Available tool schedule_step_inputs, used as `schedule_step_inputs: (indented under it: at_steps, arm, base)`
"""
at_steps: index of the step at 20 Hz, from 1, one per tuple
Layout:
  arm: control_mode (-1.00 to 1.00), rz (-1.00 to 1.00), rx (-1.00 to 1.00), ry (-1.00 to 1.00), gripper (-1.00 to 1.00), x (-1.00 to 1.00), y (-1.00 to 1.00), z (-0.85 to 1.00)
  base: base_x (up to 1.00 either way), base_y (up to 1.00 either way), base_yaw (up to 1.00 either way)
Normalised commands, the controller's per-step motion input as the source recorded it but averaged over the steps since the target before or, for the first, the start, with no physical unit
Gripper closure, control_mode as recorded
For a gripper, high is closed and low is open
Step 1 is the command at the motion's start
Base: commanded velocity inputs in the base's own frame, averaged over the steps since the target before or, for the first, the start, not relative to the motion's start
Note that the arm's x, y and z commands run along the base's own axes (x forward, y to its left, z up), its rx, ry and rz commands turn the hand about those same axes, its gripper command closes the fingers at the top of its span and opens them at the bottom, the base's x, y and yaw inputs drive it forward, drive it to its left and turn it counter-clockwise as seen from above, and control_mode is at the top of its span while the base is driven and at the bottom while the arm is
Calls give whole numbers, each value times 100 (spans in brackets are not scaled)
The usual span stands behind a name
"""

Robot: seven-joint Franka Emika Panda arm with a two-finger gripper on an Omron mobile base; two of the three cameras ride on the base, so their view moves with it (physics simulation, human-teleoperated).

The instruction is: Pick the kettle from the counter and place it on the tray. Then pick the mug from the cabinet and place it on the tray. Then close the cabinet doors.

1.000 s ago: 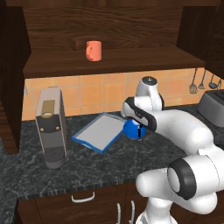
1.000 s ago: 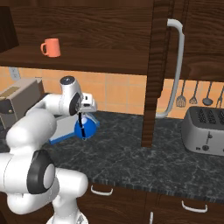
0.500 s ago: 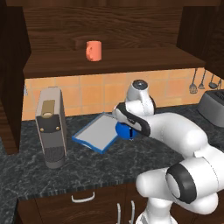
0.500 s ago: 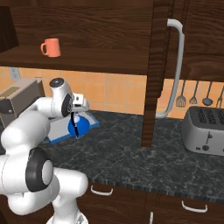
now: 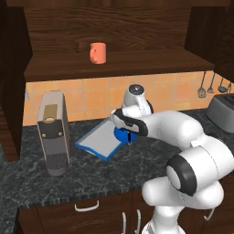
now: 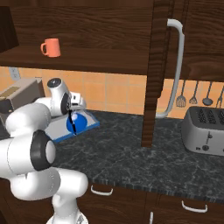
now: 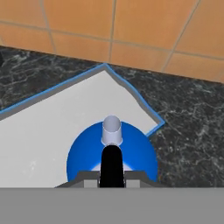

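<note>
now the end effector is clamped on the black handle of the kettle, having carried it leftward over the last second, so it hangs above the tray's corner toward 5 o'clock in the hand view. lowering and letting go looks next. the mug waits on the cabinet shelf at 11 o'clock above the worktop.

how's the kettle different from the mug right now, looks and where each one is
The kettle is bright blue and round with a black arched handle; the mug is an orange-coral cylinder with a side handle. The kettle is down at the tray on the counter; the mug stands up on the cabinet shelf. The gripper is shut on the kettle's handle; the mug stands free. Both are small and upright.
</note>
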Motion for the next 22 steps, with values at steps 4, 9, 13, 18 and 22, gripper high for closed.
schedule_step_inputs:
  at_steps: [4,9,13,18,22]
  arm:
    - [-100,-1,0,0,100,41,13,0]
    - [-100,0,0,0,100,40,7,-4]
    - [-100,0,0,-2,100,30,1,-22]
    - [-100,-1,0,-6,100,22,0,-28]
    - [-100,-1,0,-5,100,20,0,-23]
  base:
    - [0,0,0]
    - [0,0,0]
    - [0,0,0]
    - [0,0,0]
    - [0,0,0]
